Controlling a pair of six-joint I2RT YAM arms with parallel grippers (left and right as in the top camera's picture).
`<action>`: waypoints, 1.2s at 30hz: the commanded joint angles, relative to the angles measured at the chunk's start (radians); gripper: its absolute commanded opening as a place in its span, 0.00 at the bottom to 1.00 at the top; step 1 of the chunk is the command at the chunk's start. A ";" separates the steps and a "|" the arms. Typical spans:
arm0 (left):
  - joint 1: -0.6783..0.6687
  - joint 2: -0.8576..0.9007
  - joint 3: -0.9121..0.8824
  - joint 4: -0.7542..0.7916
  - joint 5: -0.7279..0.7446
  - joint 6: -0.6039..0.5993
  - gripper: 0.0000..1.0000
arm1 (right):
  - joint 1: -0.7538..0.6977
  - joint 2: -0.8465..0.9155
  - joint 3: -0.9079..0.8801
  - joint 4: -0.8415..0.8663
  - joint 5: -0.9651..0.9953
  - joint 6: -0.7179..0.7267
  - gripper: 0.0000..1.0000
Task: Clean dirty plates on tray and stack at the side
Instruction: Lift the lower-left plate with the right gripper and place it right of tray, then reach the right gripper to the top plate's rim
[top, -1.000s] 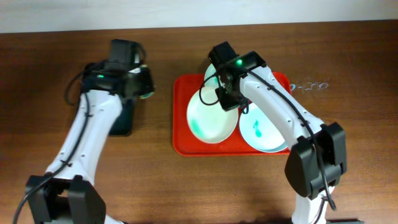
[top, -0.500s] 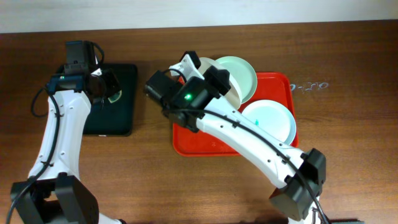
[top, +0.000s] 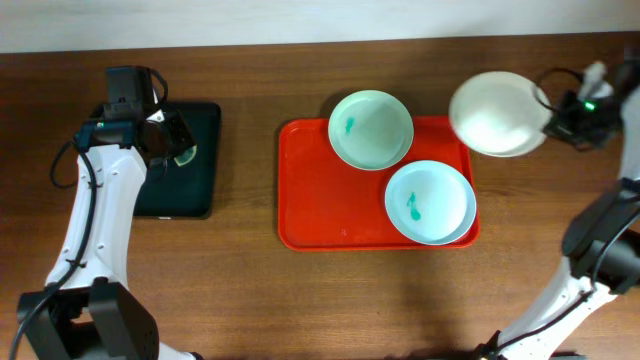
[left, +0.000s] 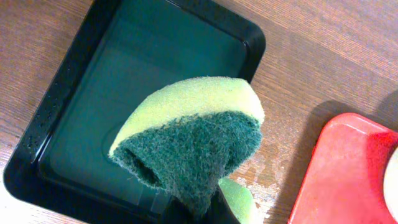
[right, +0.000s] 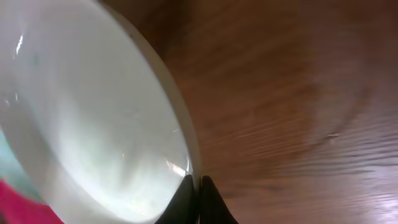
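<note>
The red tray (top: 325, 215) holds two plates with teal smears: one at its back edge (top: 371, 130), one at its front right (top: 430, 203). My right gripper (top: 553, 118) is shut on the rim of a third, clean white plate (top: 497, 113) and holds it tilted above the wood, right of the tray; it fills the left half of the right wrist view (right: 87, 124), jaws (right: 198, 186) pinching its rim. My left gripper (top: 170, 143) is shut on a green and yellow sponge (left: 189, 134) above the black tray (left: 81, 99).
The black tray (top: 200, 160) lies at the left of the wooden table. The red tray's corner (left: 348, 174) shows in the left wrist view. A small scribble mark (top: 497, 140) is on the wood under the held plate.
My right arm has swung from the tray's left side far to the right, carrying the white plate off the tray. The left arm has stayed over the black tray.
</note>
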 joint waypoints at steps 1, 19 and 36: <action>0.002 -0.007 0.009 0.003 0.008 -0.002 0.00 | -0.083 0.055 -0.005 0.027 -0.058 -0.013 0.04; -0.002 -0.006 0.009 0.014 0.042 -0.002 0.00 | 0.423 0.096 0.126 0.028 0.020 -0.003 0.99; -0.002 -0.006 0.009 0.003 0.042 -0.002 0.00 | 0.677 0.199 -0.011 0.059 0.316 0.396 0.51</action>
